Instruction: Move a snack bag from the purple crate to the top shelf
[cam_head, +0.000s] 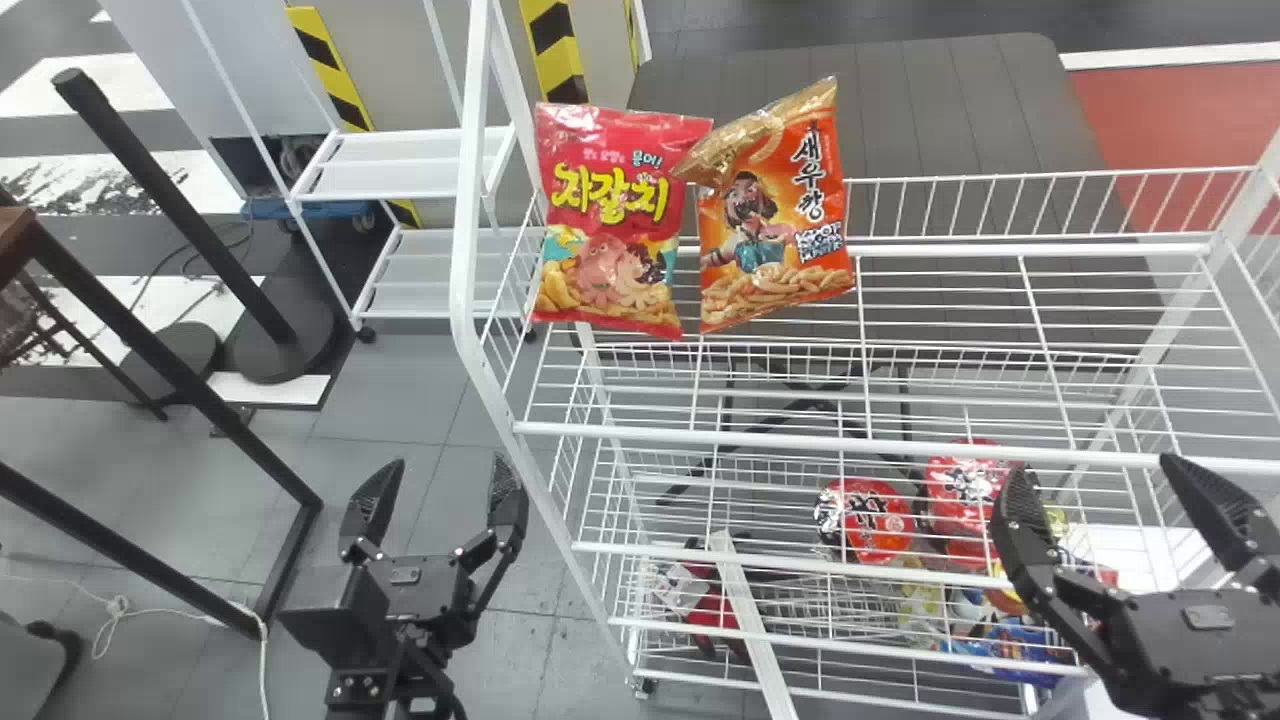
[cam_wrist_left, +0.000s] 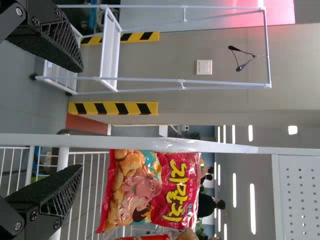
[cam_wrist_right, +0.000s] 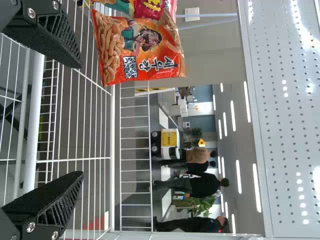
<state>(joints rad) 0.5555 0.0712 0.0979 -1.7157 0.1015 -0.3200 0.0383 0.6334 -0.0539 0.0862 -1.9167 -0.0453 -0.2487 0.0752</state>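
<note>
On the top shelf (cam_head: 800, 441) — red bag (cam_head: 612, 220) beside orange bag (cam_head: 775, 225)

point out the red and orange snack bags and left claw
red snack bag (cam_head: 608, 225), head view, printed front
orange snack bag (cam_head: 772, 220), head view, printed front
left claw (cam_head: 449, 463), head view, between fingertips

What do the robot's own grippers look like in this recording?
The left gripper and right gripper are both black, each with two tapering fingers that have a lattice pattern on their inner sides. Silver-coloured screws dot the joints, and each body carries a small grey plate.
</note>
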